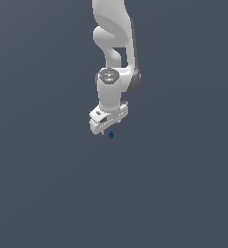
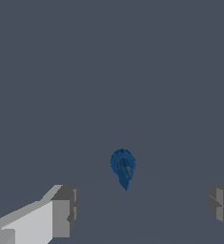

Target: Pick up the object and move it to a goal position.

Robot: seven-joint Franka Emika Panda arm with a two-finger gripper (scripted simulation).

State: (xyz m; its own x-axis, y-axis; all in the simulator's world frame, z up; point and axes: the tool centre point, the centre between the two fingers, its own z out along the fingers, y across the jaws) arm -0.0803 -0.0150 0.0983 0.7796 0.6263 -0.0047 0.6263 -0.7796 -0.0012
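Note:
The object (image 1: 111, 134) is a tiny dark blue teardrop-shaped blob lying on the grey surface, just below the white gripper (image 1: 107, 129) in the exterior view. In the wrist view the object (image 2: 123, 168) sits between the two grey fingertips, one (image 2: 65, 209) on one side and the other (image 2: 222, 205) on the opposite side, with wide gaps to both. The gripper (image 2: 143, 208) is open and holds nothing. The fingers stand apart from the object and do not touch it.
The white arm (image 1: 114, 43) reaches down from the top of the exterior view. A plain dark grey surface (image 1: 47, 184) spreads all around. No other thing shows.

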